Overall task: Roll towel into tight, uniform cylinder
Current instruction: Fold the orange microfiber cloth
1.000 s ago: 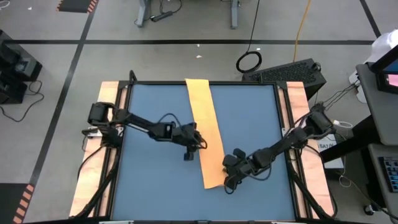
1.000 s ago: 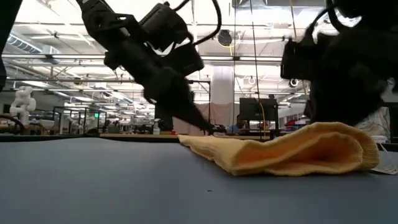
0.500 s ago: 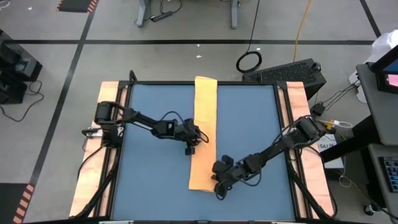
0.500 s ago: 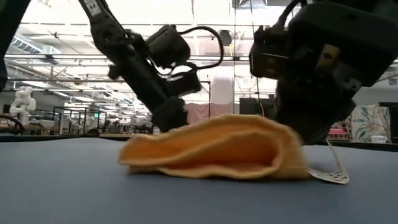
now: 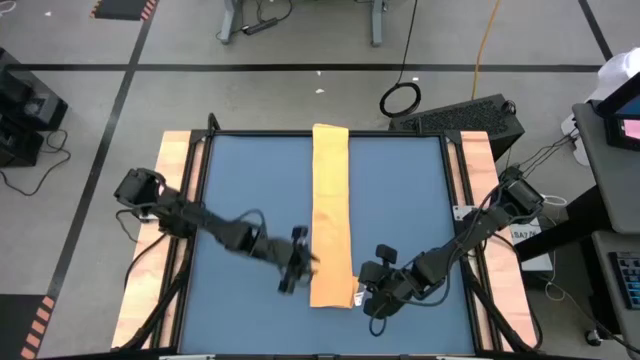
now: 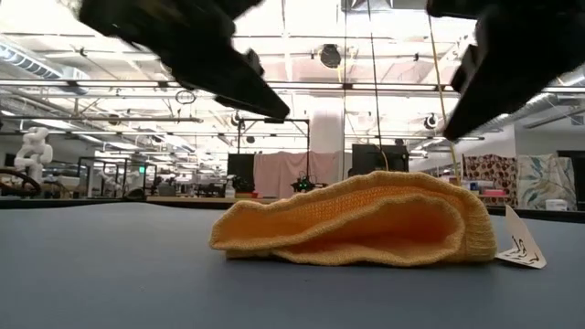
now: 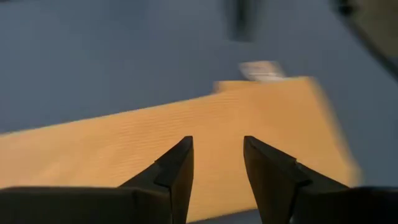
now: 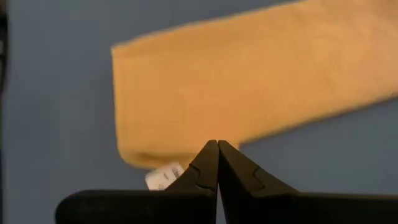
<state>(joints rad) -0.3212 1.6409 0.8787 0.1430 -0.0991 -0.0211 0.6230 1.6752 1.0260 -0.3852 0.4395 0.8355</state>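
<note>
Both claws withdrew; one towel (image 5: 331, 215) lies flat.

Bright overhead ceiling glare in low view; left wrist view motion-blurred.

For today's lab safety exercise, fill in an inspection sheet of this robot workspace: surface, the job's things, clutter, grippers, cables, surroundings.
Surface: blue table top, wooden side rails.
Job's things: orange-yellow towel, a long folded strip lying flat, not rolled; white tag at its near end.
Clutter: nothing seen on the table.
Grippers: left gripper open beside the towel's near end; right gripper shut on the other side; neither holds it.
Cables: coiled black cable and orange cord on the floor.
Surroundings: open workshop hall.
</note>
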